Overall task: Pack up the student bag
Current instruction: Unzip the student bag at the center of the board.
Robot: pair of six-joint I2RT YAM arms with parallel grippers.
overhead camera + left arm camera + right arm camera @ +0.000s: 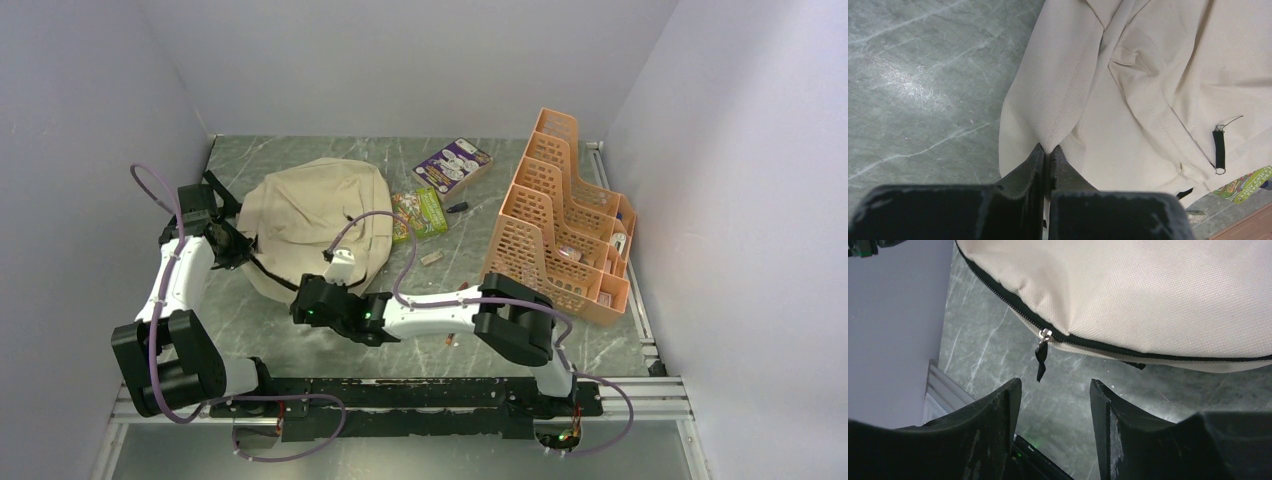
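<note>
top view: the student bag lies flat on the table, reached by both arms. the left pincer sits at the bag's left rim and the right pincer at its near rim. off to the right of the right pincer and farther back lie a green packet and a purple card box. farther right again stands the orange organizer, well apart from both pincers.

left wrist view: the left pincer has its jaws pressed together on a raised fold of the bag's beige cloth, and the fold runs straight ahead from the tips. to the right of the pincer a black zip pull with a metal ring lies on the cloth. bare table lies to its left.

right wrist view: the right pincer stands with its jaws well apart and nothing between them — only table shows in the gap. just ahead, a little left of the gap, a black zip tab hangs from a metal slider on the bag's zipper line. the tab touches neither finger. the bag's cloth fills the space ahead of the fingers.
</note>
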